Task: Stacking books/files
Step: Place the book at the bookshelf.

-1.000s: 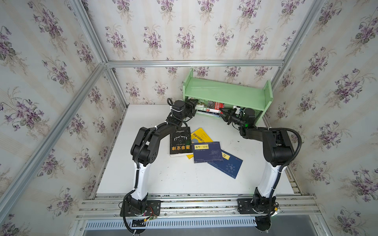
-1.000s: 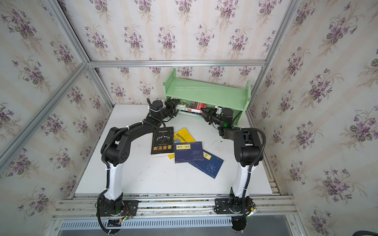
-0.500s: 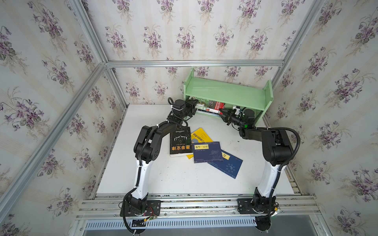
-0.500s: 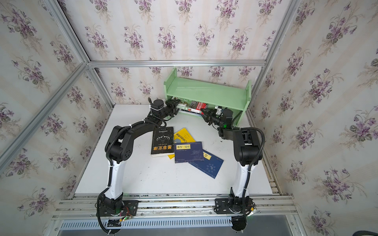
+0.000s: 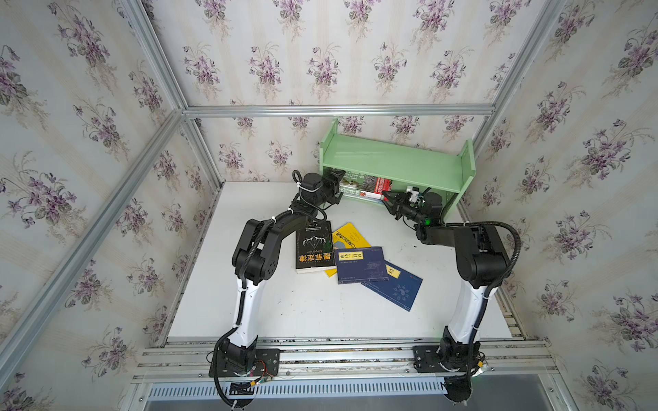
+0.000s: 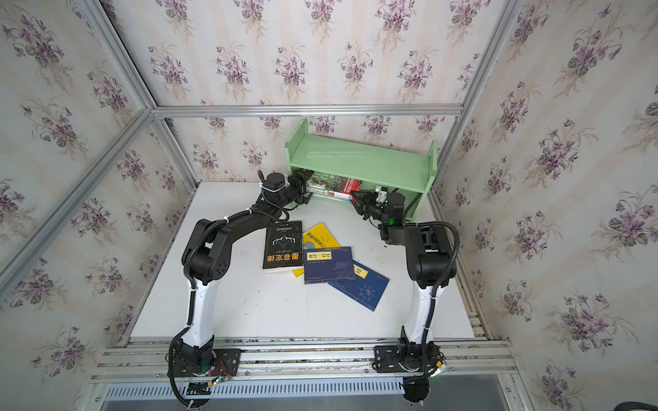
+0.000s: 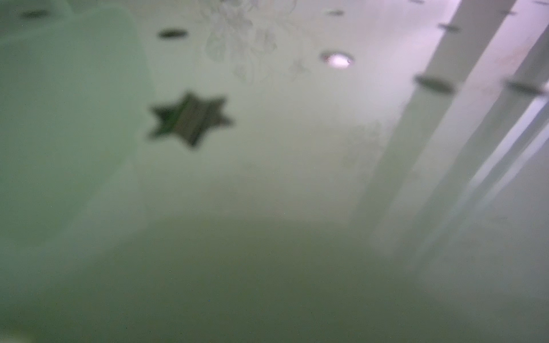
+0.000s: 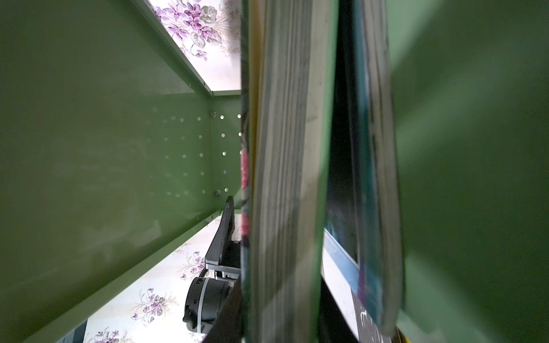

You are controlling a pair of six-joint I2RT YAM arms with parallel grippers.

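In both top views a green plant-photo book (image 5: 363,183) with a red band lies on a white book (image 5: 356,194) in the lower tier of the pale green shelf (image 5: 395,163). My right gripper (image 5: 386,199) is shut on the green book's right end; the right wrist view shows its page edge (image 8: 285,178) beside a teal-covered book (image 8: 377,178). My left gripper (image 5: 336,186) stands open at the stack's left end, one finger (image 8: 222,234) apart from the book. On the table lie a black book (image 5: 315,247), a yellow one (image 5: 350,236) and two navy ones (image 5: 361,265) (image 5: 395,290).
The left wrist view is filled by a blurred green shelf panel with a star-shaped hole (image 7: 190,118). The shelf's side walls (image 6: 432,160) close in both ends. Flowered walls and aluminium frame bars (image 5: 338,110) enclose the white table (image 5: 285,306).
My left gripper's jaws have spread apart at the left end of the shelf's books. The right arm and the books on the table have not moved.
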